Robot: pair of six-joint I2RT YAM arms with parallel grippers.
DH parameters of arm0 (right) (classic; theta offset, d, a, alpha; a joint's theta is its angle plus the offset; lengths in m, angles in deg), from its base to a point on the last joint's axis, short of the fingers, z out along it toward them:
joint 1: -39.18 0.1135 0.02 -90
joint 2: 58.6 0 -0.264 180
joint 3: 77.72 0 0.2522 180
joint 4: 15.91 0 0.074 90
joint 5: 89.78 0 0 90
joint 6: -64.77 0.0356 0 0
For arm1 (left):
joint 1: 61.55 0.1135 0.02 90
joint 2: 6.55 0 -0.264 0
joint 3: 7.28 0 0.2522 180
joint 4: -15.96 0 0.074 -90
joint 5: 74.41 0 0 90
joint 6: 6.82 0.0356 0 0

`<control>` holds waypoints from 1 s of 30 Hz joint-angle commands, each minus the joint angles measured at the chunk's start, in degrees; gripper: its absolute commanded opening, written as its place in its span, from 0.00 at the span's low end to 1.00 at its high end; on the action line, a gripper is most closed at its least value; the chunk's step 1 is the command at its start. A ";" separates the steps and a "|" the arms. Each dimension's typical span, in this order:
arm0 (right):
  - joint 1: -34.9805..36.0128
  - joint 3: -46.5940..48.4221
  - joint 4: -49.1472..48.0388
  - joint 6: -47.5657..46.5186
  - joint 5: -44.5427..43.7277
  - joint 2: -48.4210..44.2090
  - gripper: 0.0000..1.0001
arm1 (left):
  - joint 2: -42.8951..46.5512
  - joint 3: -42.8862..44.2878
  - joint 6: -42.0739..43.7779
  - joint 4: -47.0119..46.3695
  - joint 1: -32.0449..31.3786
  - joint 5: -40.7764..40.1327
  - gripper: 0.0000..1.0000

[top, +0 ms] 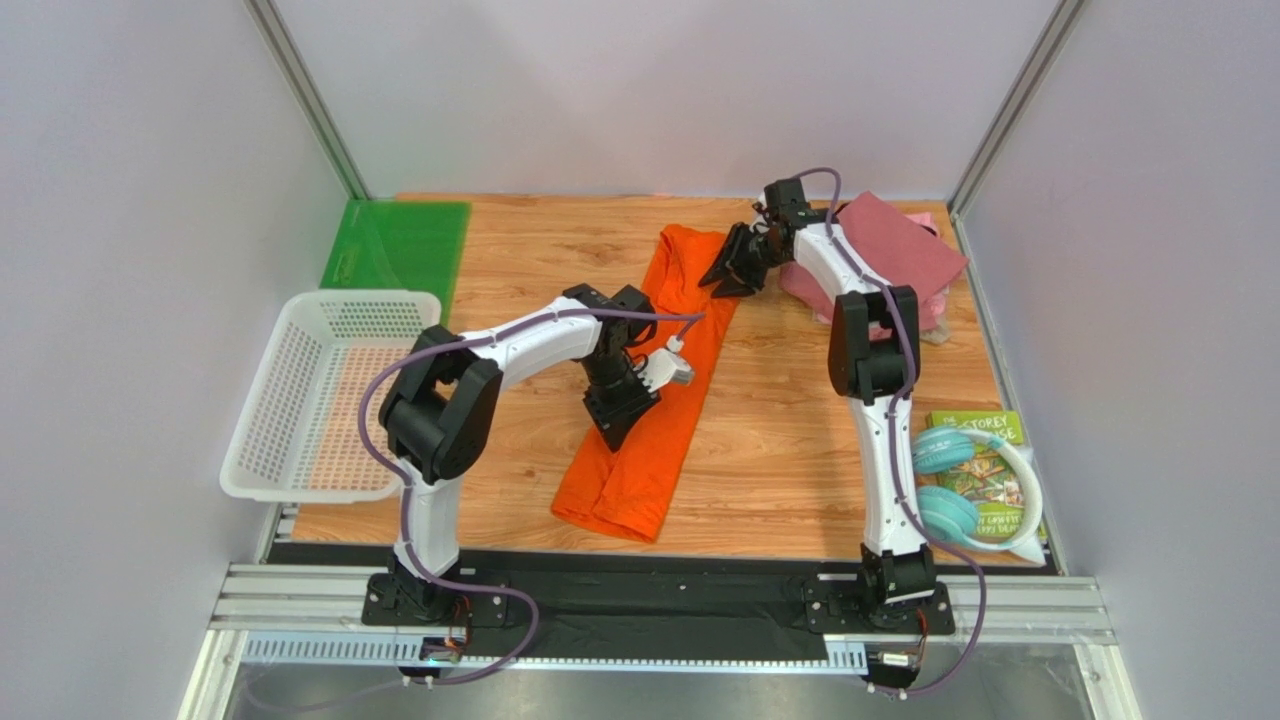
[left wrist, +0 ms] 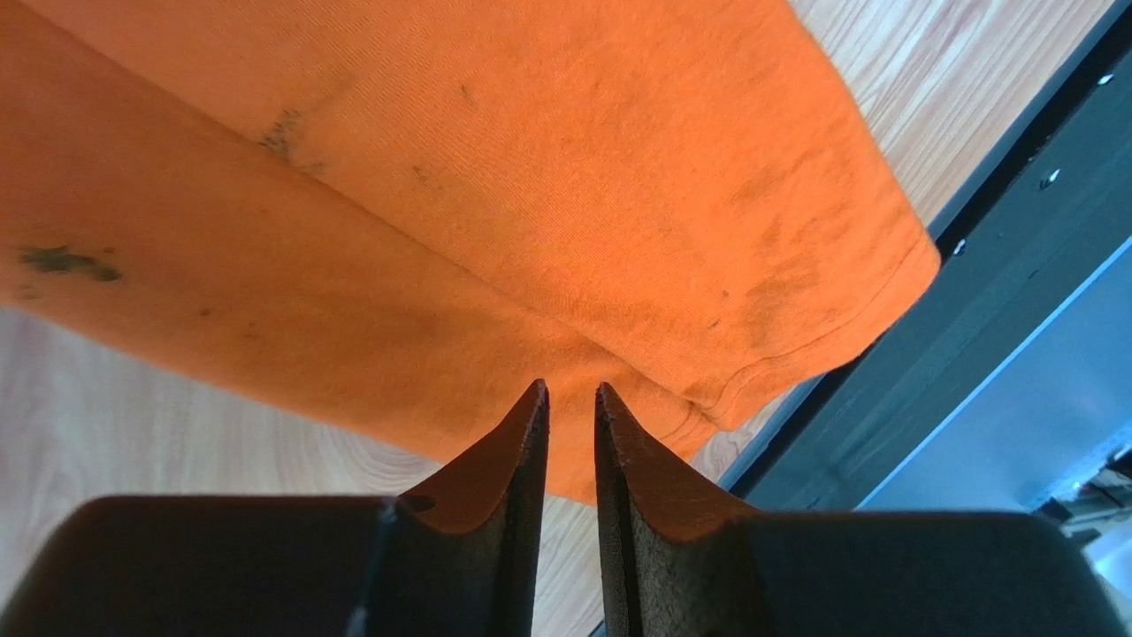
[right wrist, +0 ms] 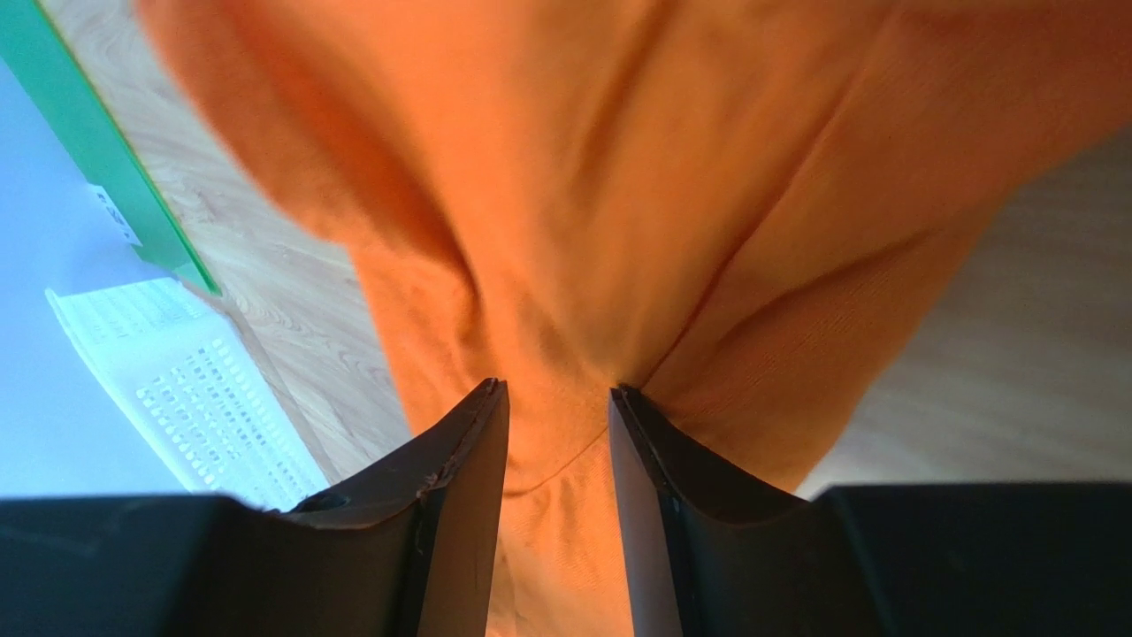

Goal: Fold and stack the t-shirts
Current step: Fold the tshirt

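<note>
left arm point(top: 511, 342) bent at the elbow, left gripper point(left wrist: 569, 388) angled down, fingers nearly touching; right arm point(top: 872, 353) reaching far out, right gripper point(right wrist: 558, 389) part open over bunched orange t-shirt point(right wrist: 638, 173)

We list: wooden table point(top: 781, 435), bearing orange t-shirt point(top: 639, 450) at centre; maroon t-shirt point(top: 902, 240) over pink t-shirt point(top: 935, 308) far right; green sheet point(top: 398, 248); white basket point(top: 323, 390); book point(top: 984, 473).

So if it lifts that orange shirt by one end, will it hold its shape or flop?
Probably floppy: where the right gripper is part open over the orange t-shirt, the cloth gathers into folds instead of a flat sheet. It looks thin and likely light, lying in flat layers on the table. Pushed, it would likely bunch up rather than slide whole.
</note>
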 commanded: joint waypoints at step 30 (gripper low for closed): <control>-1.34 14.79 -14.43 14.50 16.66 15.56 1.00 | -13.37 7.79 0.83 1.87 -9.97 15.27 0.22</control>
